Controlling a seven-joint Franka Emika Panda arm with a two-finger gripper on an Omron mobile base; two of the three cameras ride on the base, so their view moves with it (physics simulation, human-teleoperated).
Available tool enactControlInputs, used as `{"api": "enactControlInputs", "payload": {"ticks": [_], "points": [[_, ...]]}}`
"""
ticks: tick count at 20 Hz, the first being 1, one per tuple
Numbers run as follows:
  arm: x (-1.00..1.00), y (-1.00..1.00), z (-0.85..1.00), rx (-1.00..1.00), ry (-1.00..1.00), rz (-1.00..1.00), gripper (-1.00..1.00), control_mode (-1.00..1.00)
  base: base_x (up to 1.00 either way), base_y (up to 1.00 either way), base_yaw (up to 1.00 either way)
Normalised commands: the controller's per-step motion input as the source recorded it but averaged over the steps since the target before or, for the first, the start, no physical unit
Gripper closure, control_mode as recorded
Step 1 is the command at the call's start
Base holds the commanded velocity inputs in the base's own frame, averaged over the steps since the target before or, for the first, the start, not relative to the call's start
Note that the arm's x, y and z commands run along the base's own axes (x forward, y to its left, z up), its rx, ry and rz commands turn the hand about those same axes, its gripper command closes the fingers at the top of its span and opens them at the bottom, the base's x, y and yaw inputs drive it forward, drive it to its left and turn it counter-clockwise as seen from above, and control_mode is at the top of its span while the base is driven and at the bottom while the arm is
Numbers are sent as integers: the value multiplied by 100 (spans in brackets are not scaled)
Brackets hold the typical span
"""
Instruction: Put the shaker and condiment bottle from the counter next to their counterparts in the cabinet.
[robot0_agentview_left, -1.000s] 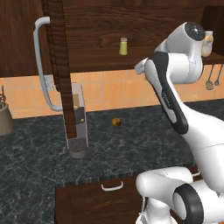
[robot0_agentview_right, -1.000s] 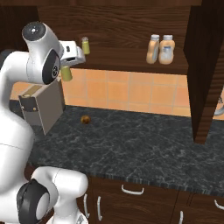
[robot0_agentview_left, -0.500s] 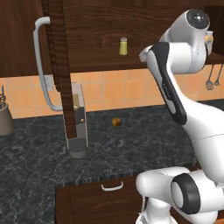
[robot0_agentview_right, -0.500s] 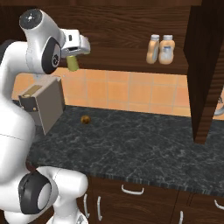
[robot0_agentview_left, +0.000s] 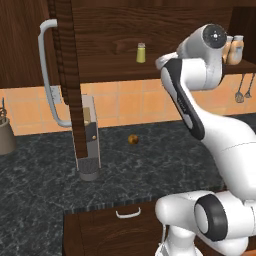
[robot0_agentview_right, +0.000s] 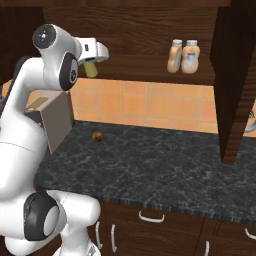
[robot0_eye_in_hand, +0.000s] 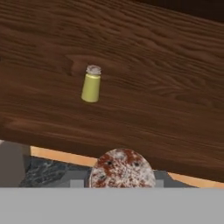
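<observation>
My gripper (robot0_agentview_right: 93, 62) is shut on the yellow-green shaker (robot0_agentview_right: 91, 69), which hangs below the hand at the height of the cabinet shelf (robot0_agentview_right: 145, 75). In the hand view the held shaker's speckled cap (robot0_eye_in_hand: 121, 168) sits at the bottom, between the jaws. The matching shaker (robot0_eye_in_hand: 91, 84) stands upright on the shelf ahead of it, apart from the hand, and is the grey-capped shaker (robot0_agentview_left: 141, 52) in the left base view. Two tan-orange condiment bottles (robot0_agentview_right: 175, 56) (robot0_agentview_right: 191, 56) stand side by side further right on the shelf.
The cabinet door (robot0_agentview_left: 65, 75) with its curved grey handle (robot0_agentview_left: 48, 75) stands open on the left; another door (robot0_agentview_right: 235, 75) hangs on the right. On the black counter (robot0_agentview_right: 160, 165) lie a small brown ball (robot0_agentview_right: 98, 136), a tall grey box (robot0_agentview_left: 90, 145) and a utensil crock (robot0_agentview_left: 5, 136).
The arm has raised the hand and swung it toward the shelf, carrying the shaker up with it. The things on the shelf and counter have not moved.
</observation>
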Motion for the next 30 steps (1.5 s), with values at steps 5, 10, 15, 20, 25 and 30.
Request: {"api": "enactControlInputs", "payload": {"ticks": [5,10,15,20,25,30], "points": [[43,-1,1,1,11,-5,100,-100,0,0,0],[50,-4,13,2,14,-5,100,-100,0,0,0],[43,-2,12,1,5,-4,100,-100,0,0,0],[22,0,0,0,-3,-1,100,-100,0,0,0],[8,0,-10,0,-5,0,100,-100,0,0,0],[7,0,-22,2,-1,0,100,-100,0,0,0]]}}
